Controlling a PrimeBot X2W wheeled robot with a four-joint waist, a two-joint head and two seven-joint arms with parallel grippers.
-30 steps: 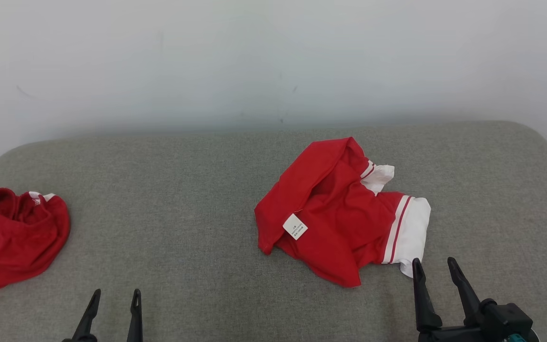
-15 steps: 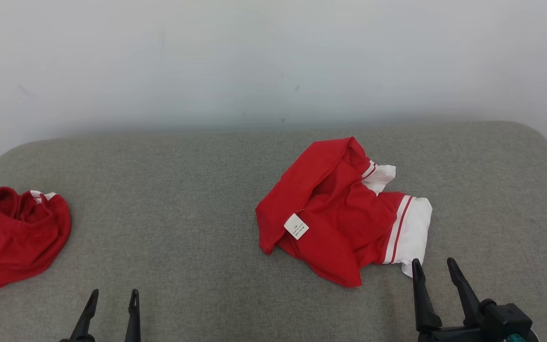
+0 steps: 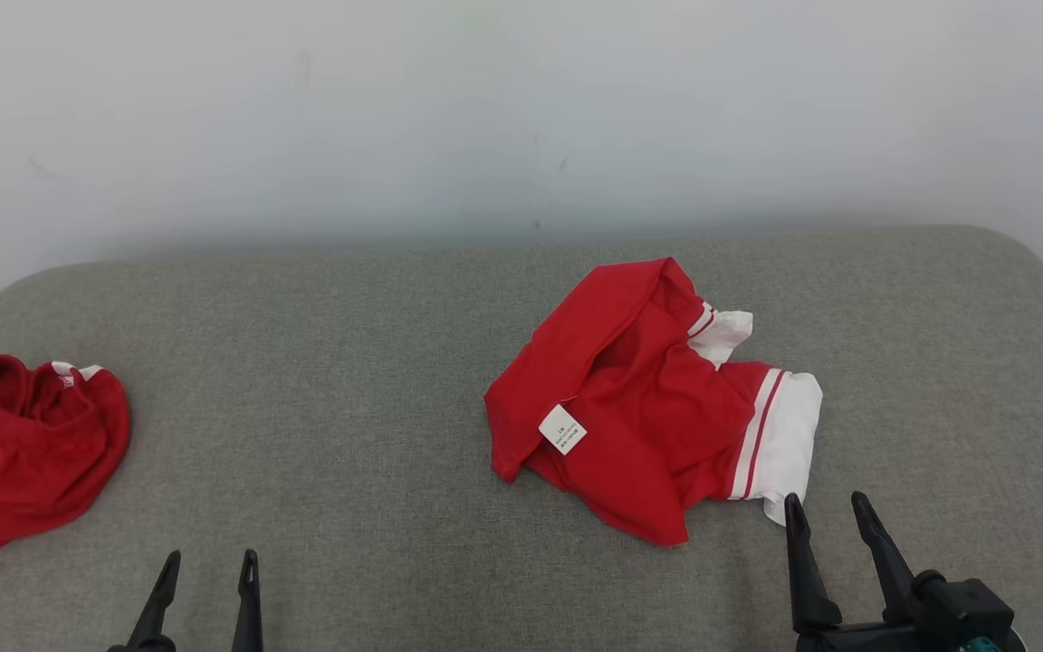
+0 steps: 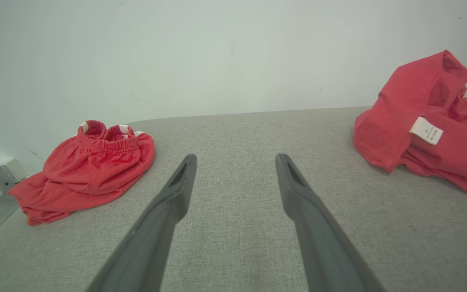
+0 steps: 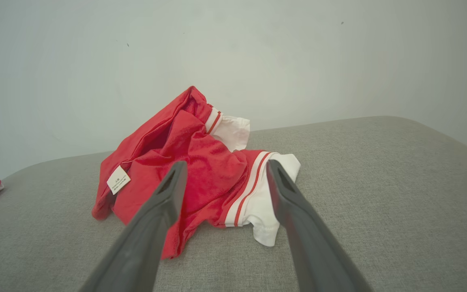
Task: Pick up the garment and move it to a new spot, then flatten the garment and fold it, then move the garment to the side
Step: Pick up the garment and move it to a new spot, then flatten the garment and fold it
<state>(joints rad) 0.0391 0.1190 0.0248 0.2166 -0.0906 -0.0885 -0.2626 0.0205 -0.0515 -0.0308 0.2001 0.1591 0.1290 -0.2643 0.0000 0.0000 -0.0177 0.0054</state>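
The garment (image 3: 639, 407) lies crumpled on the grey pad (image 3: 349, 362), right of the middle, just beyond the right gripper (image 3: 825, 498). That gripper and the left gripper (image 3: 212, 554) have their 2 fingers spread and empty. The cloth looks light, soft and limp; I would pinch the white hem (image 3: 789, 435), which is nearest.

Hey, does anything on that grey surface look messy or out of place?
The red and white shirt lies crumpled right of centre, seemingly inside out: its care label shows on the outside. A second red garment sits bunched at the left edge of the grey surface. Nothing looks torn or spilled.
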